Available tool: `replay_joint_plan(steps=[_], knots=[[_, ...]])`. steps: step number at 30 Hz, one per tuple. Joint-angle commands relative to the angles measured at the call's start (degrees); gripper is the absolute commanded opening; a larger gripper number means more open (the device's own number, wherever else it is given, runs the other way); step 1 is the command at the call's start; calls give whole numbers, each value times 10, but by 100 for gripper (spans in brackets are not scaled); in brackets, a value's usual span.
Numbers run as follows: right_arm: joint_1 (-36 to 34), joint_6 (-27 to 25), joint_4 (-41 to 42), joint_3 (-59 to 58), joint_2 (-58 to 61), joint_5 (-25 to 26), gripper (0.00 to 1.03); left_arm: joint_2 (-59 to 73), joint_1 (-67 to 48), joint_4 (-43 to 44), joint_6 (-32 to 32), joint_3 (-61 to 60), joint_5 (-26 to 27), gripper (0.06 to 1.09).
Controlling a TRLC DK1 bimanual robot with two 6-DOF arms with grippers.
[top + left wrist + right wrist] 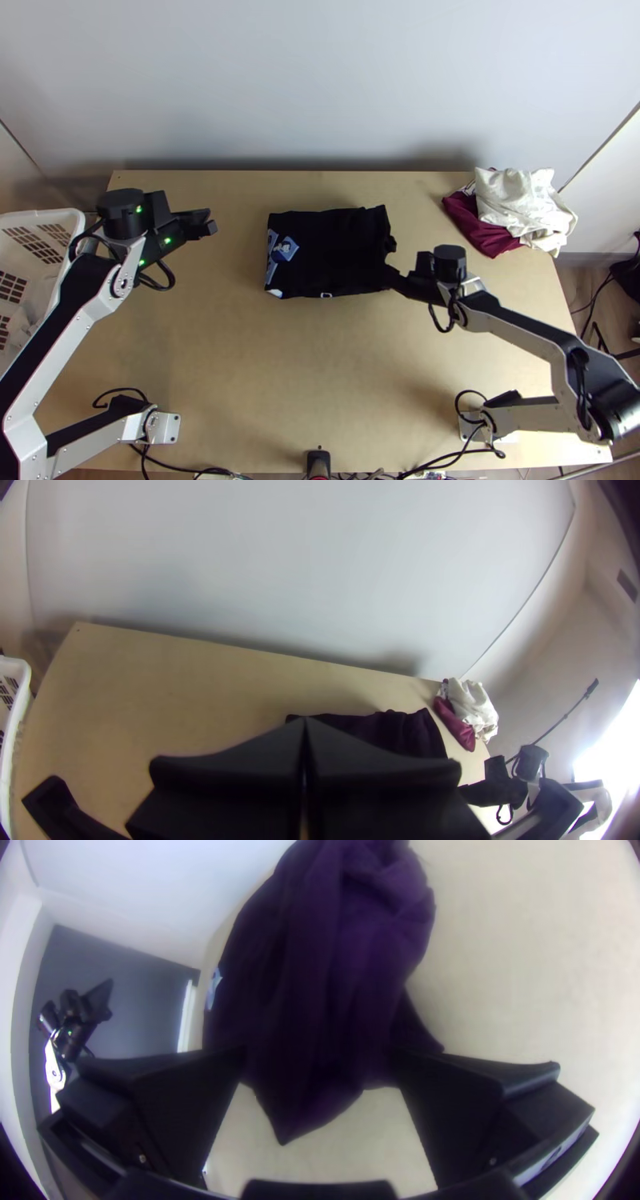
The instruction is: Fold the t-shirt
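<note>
Wide apart, the jaws of the right gripper (pixel 395 280) are at the near right corner of the dark t-shirt (pixel 332 248), with cloth showing between them. The left gripper (pixel 213 223) has its jaws pressed together, well apart from the shirt. The shirt lies folded up between both grippers, its blue picture (pixel 283 249) on the side by the left jaws. A white cloth (pixel 516 200) and a dark red cloth (pixel 480 230) are bunched up past the right jaws.
</note>
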Motion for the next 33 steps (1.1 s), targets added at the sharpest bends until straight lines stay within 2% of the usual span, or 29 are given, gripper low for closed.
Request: replay_joint_plan(steps=[1,11,14,16,18,19,20,24,28,33], knots=[[10,10,3,34,51,-10,98,-22,29,-4,3,-16,-1,10],[19,11,-1,88,97,-10,98,-55,70,7,22,-56,0,10],[28,6,-24,123,118,-7,91,-65,78,10,28,-70,0,10],[33,5,-28,139,125,0,75,-73,85,12,32,-79,0,10],[34,4,-39,157,126,1,40,-79,93,12,35,-85,1,10],[36,0,-40,164,126,5,19,-82,98,12,36,-88,3,10],[36,-6,-43,172,126,6,1,-87,105,12,38,-91,4,10],[38,-27,-82,193,126,16,3,-102,118,12,49,-109,9,10],[32,-55,-173,236,125,35,3,-109,125,12,49,-119,11,10],[10,-73,-187,245,81,38,3,-112,127,17,47,-122,11,10]])
